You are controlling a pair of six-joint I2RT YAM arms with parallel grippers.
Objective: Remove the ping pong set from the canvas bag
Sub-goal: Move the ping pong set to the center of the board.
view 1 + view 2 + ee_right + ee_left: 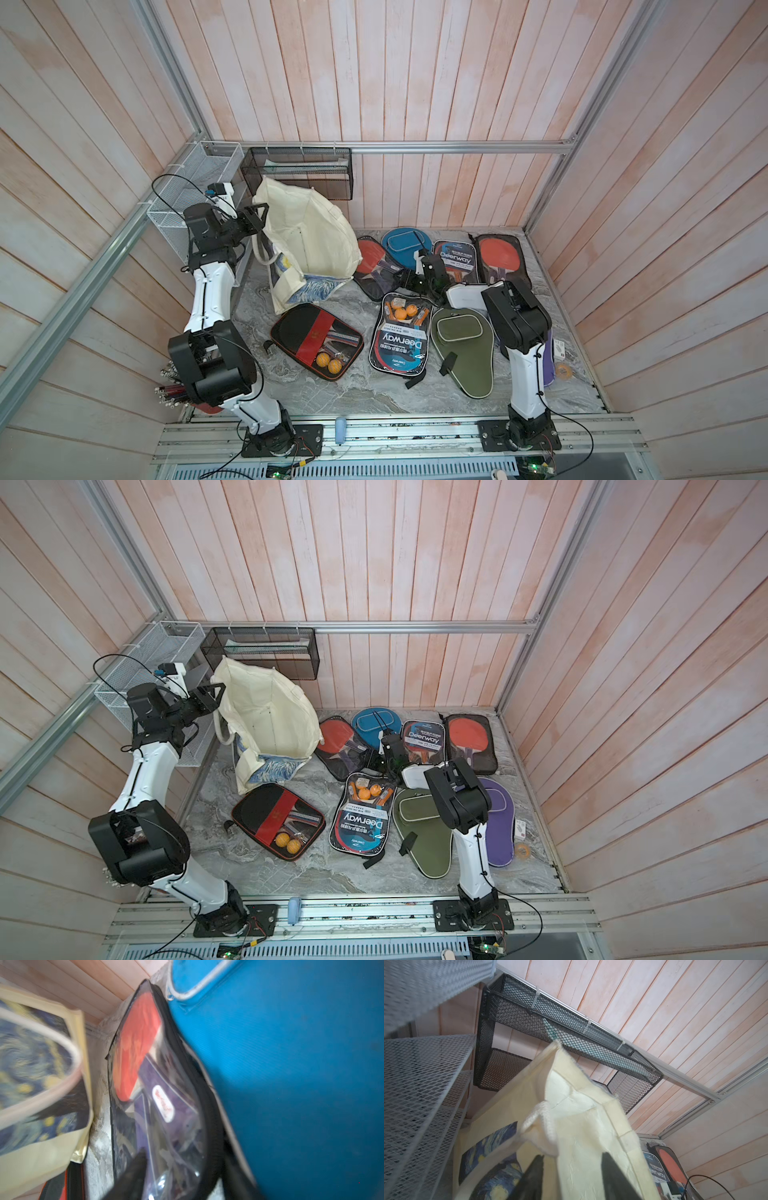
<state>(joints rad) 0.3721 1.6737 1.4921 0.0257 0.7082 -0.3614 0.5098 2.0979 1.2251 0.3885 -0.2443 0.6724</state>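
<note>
Left fingers [532, 1176] released, astride cream starry-night canvas bag [309, 232] rim. Right fingers [136, 1167] released at clear red-paddle case [145, 1064]. Blue zip case [401, 340] reads "Deerway".

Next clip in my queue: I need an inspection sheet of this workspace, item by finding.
Surface: grey marbled tabletop, largely covered.
Job's things: cream canvas bag with starry-night print stands open at rear left, no set visible inside; clear zip case with a red paddle lies on the table beside it.
Clutter: more paddle cases, among them blue round cover, olive green cover, black-and-red case with orange balls; small white box.
Grippers: left gripper at the bag's rim, jaws apart astride the fabric; right gripper over the clear case, jaws apparently apart.
Cables: black cable loops above the left arm.
Surroundings: pink plank walls; white mesh shelf; black mesh basket.
</note>
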